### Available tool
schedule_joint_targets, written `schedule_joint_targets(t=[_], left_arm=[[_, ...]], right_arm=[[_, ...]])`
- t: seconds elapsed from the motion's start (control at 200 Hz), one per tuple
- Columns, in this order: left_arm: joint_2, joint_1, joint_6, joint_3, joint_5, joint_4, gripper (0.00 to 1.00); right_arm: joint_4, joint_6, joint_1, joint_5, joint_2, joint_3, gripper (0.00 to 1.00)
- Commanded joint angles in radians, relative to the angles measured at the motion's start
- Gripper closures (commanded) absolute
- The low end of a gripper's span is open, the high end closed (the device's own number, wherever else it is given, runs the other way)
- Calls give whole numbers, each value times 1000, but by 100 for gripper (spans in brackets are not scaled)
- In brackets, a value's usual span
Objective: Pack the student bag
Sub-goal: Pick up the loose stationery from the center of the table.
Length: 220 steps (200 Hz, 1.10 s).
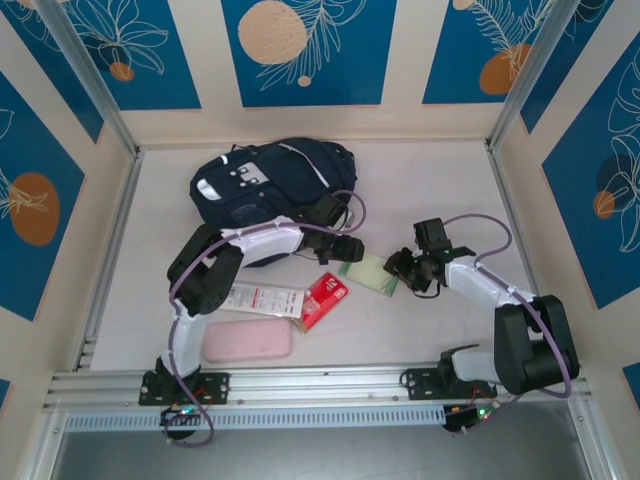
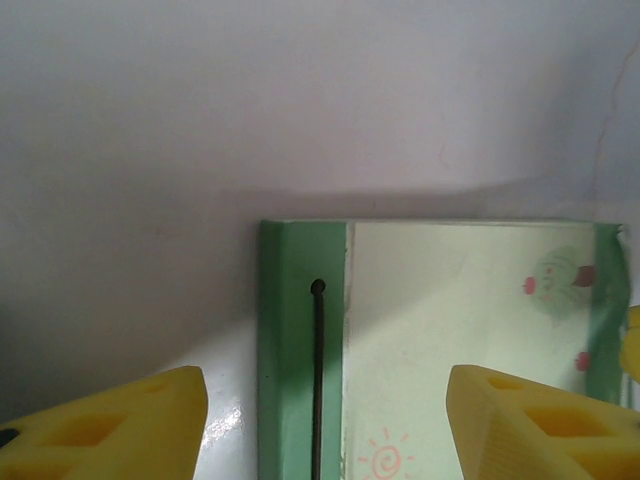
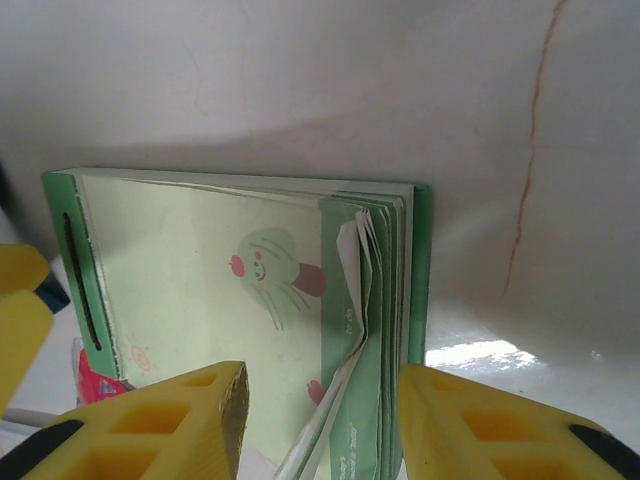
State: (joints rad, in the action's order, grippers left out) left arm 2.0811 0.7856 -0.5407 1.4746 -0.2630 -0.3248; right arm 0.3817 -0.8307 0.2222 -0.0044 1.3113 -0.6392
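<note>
Your left gripper [image 2: 325, 400] hovers over the spine end of the green notebook [image 2: 470, 300], its jaws spread wide and gripping nothing. Your right gripper [image 3: 322, 390] straddles the notebook's loose page edge, one finger on each side; you cannot tell whether the jaws are pinching it. The backpack [image 1: 270, 180] lies at the far side of the table [image 1: 440, 180], beyond your left arm.

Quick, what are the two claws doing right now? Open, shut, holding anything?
Left claw: open, straddling the green notebook, not gripping.
Right claw: partly apart around the notebook's page edge; grip cannot be told.
</note>
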Motion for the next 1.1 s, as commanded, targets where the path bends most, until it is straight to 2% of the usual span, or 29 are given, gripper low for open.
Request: schedule_joint_targets(t=[0.0, 0.11, 0.265, 0.485, 0.7, 0.855, 1.095], left_arm=[[30, 4, 0, 26, -51, 11, 36], [55, 5, 0, 39, -69, 1, 36], [72, 5, -29, 32, -129, 28, 36], [71, 5, -82, 29, -255, 95, 38], [13, -2, -147, 10, -338, 151, 38], [-19, -10, -303, -59, -439, 329, 39], [-68, -14, -400, -94, -464, 425, 42]], right_arm=[[-6, -17, 9, -6, 24, 1, 60], [6, -19, 16, 4, 59, -8, 72], [22, -40, 48, 86, 60, -1, 87], [13, -35, 50, 70, 97, -2, 99], [9, -28, 48, 67, 108, -11, 100], [5, -19, 46, 64, 111, -14, 100], [0, -13, 42, 57, 107, -10, 100]])
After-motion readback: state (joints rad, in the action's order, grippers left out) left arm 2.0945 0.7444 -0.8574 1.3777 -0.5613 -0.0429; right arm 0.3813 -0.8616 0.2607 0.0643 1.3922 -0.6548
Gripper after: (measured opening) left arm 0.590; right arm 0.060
